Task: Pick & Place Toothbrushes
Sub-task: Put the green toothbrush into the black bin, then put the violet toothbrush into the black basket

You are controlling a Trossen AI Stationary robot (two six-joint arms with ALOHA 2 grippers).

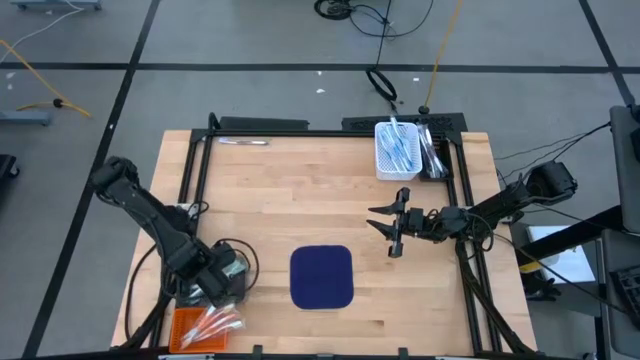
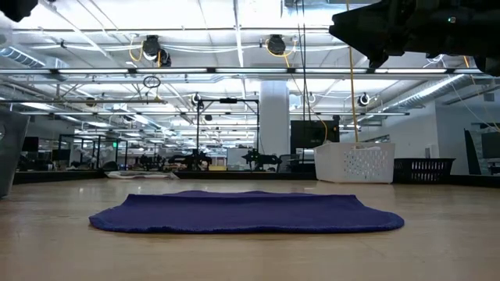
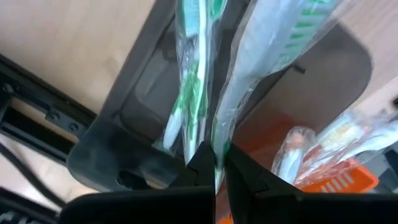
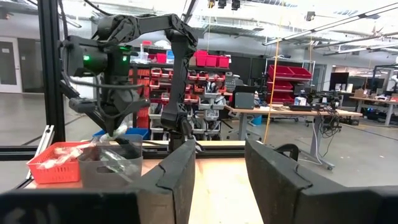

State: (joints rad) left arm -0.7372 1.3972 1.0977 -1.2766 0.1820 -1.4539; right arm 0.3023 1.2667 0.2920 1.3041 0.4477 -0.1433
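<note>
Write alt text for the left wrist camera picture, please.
The left gripper has its fingers shut on a green toothbrush in clear wrap, over a dark bin. An orange basket of wrapped toothbrushes sits alongside.

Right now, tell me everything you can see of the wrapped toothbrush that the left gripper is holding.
The green-and-white toothbrush in clear plastic wrap is pinched at one end by the shut left gripper. It looks thin, with a pale handle and green stripes showing through the glossy, crinkled wrap. It hangs over the dark grey plastic bin, beside a second green wrapped toothbrush that lies against it. The orange plastic basket with more wrapped brushes sits next to the bin, at the table's near left corner.
</note>
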